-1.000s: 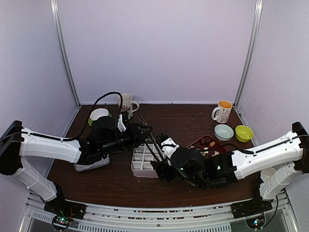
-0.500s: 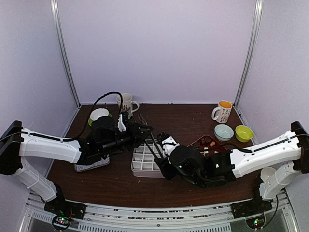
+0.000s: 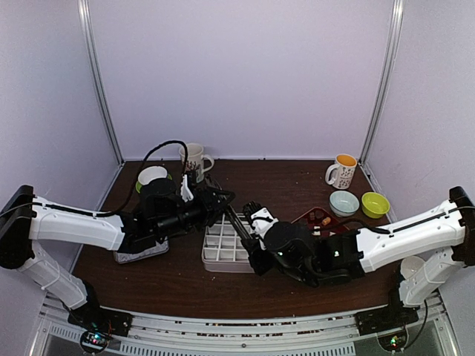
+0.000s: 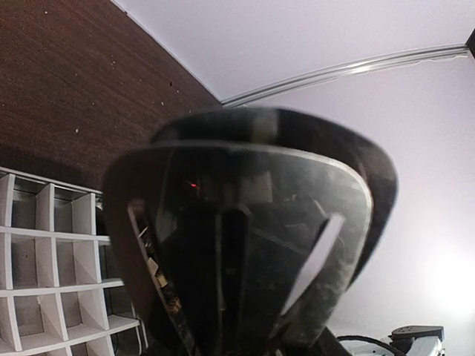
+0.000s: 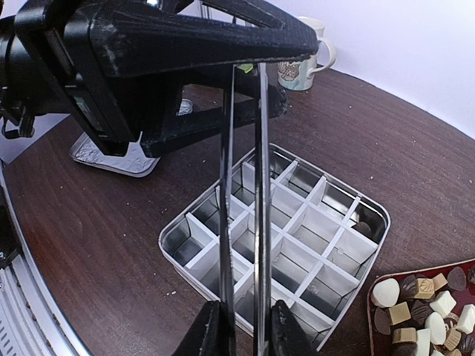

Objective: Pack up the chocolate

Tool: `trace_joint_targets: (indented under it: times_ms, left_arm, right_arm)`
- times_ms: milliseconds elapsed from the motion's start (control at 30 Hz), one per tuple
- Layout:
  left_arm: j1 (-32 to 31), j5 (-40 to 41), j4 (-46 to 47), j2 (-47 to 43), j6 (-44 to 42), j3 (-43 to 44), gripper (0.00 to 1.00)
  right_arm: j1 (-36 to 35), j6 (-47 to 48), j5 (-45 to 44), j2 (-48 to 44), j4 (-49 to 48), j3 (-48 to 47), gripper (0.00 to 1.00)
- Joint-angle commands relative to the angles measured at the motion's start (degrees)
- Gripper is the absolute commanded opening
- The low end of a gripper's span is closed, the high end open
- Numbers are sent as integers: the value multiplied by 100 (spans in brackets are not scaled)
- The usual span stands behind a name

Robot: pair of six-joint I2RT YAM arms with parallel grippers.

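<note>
The chocolate [image 5: 419,315] lies heaped in a red tray [image 3: 308,216], out to the right of the white divided box [image 3: 221,251]. One dark piece [image 5: 361,230] sits in a cell at the box's right edge. Long metal tongs [image 5: 243,193] stretch over the box [image 5: 297,245] between both arms. My right gripper [image 5: 246,326] is shut on the tongs' two arms, low in its view. My left gripper [image 5: 245,83] has its black jaws around the tongs' far end; I cannot see whether they press on it. A blurred black shape fills the left wrist view, with the box [image 4: 52,252] at its left.
A silver lid [image 3: 141,252] lies under the left arm. A white-and-green bowl [image 3: 152,176] and a white mug [image 3: 194,157] stand at the back left. A mug with an orange inside [image 3: 343,170], a pale blue bowl [image 3: 344,202] and a yellow-green bowl [image 3: 375,204] stand back right.
My right gripper has closed on the tongs, squeezing their arms nearer together, and shifted slightly away from the near edge. The left arm has hardly moved.
</note>
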State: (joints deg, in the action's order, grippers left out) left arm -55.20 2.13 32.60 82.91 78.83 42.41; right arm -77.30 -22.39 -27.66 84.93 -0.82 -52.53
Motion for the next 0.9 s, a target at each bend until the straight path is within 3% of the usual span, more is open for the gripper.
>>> trace_joint_targets:
  times_ms: [0,367,500,633,867]
  left_arm:
    - [-30,81,208,-141,51,-88,48]
    - [-35,121,-50,-179,-16,-90,74]
    - [-35,112,-21,-217,-63,-167,97]
    - [-35,124,-60,-373,-225,-285,98]
    - [-30,281,-957,-989,-842,-317,98]
  right_arm:
    - [47,40,5,-219,-174,78,22]
    - [96,57,-54,-439,-135,189,20]
    - [224,15,-119,-602,18,254,18]
    - [368,-26,-127,-906,168,408,17]
    - [616,-183,-109,-1496,557,748,17]
